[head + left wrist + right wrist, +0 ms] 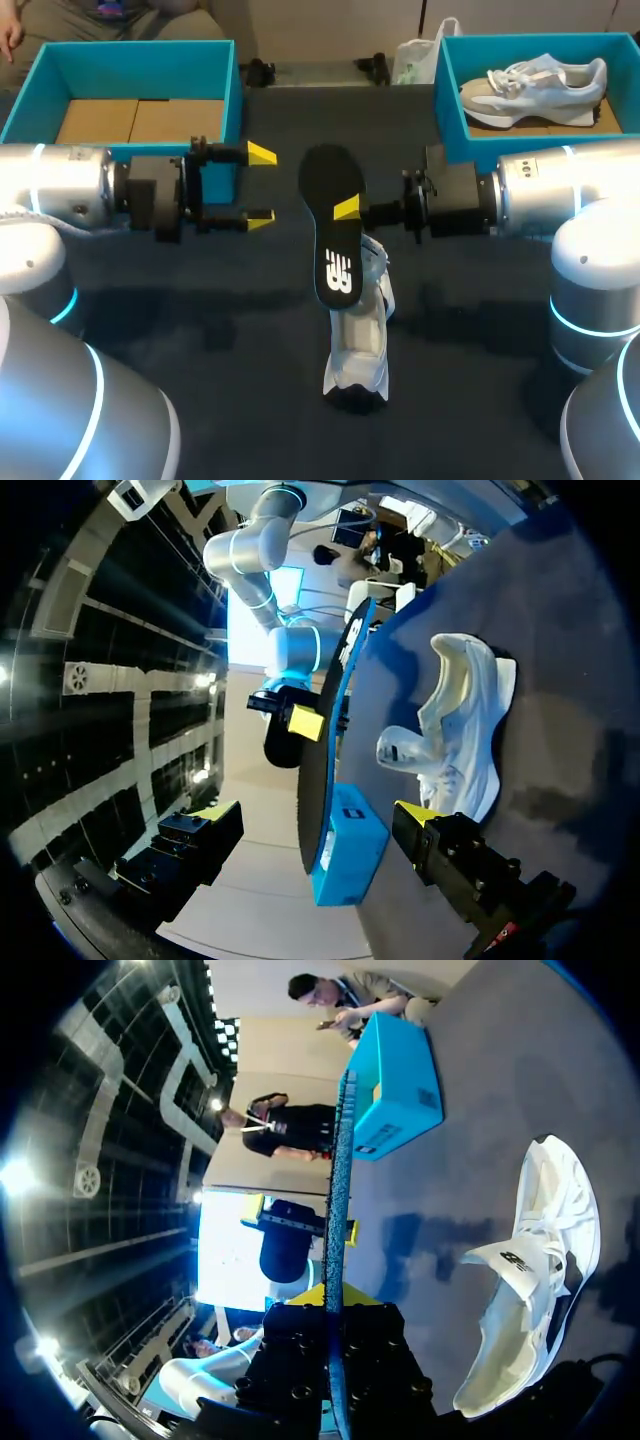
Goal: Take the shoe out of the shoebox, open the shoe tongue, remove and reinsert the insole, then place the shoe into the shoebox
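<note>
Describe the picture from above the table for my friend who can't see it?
The right arm's fingers are shut on a black flat foam insole, holding it up over a white mesh sneaker on the dark table. The left arm's fingers are open, beside a blue cardboard box. Another blue box at the right holds a grey sneaker.

the insole (328, 215) is black with a white logo. the shoe (358, 350) on the table (200, 330) is white, the table dark charcoal. the left shoebox (140, 68) and right shoebox (452, 120) are turquoise, brown inside. the left gripper (262, 186) and right gripper (346, 211) have yellow tips.
</note>
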You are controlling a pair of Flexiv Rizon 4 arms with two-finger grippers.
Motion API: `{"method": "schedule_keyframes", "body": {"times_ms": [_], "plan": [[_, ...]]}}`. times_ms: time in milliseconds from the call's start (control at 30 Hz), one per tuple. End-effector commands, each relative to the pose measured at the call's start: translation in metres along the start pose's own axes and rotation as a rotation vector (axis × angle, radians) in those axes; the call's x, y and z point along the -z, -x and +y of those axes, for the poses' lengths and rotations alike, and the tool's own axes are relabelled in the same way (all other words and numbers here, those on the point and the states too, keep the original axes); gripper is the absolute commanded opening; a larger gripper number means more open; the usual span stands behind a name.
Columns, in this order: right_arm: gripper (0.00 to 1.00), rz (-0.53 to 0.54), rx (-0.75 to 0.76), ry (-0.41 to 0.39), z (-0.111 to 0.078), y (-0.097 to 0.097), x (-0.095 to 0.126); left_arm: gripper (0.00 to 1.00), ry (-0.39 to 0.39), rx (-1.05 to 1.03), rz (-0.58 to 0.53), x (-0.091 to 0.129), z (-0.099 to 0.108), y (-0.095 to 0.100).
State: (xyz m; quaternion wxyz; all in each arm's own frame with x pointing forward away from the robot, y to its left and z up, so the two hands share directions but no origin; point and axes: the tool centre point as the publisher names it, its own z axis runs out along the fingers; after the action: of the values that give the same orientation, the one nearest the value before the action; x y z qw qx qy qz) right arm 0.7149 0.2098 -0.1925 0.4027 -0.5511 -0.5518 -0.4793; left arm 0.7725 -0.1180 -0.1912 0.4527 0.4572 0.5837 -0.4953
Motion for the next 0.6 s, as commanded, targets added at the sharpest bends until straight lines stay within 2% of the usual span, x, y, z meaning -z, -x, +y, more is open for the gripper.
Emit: {"method": "schedule_keyframes", "body": {"times_ms": [33,400,600], "plan": [[0.00,0.014,-0.002,0.000,0.000,0.002,-0.002,1.00,0.005,-0.024,-0.070,-0.015,-0.006,-0.005],[0.00,0.100,-0.007,0.004,-0.003,0.013,0.003,1.00,0.024,-0.063,-0.107,-0.031,-0.011,-0.002],[0.00,0.100,-0.009,0.008,-0.003,0.013,0.003,1.00,0.039,-0.087,-0.096,-0.045,-0.010,-0.003]]}}
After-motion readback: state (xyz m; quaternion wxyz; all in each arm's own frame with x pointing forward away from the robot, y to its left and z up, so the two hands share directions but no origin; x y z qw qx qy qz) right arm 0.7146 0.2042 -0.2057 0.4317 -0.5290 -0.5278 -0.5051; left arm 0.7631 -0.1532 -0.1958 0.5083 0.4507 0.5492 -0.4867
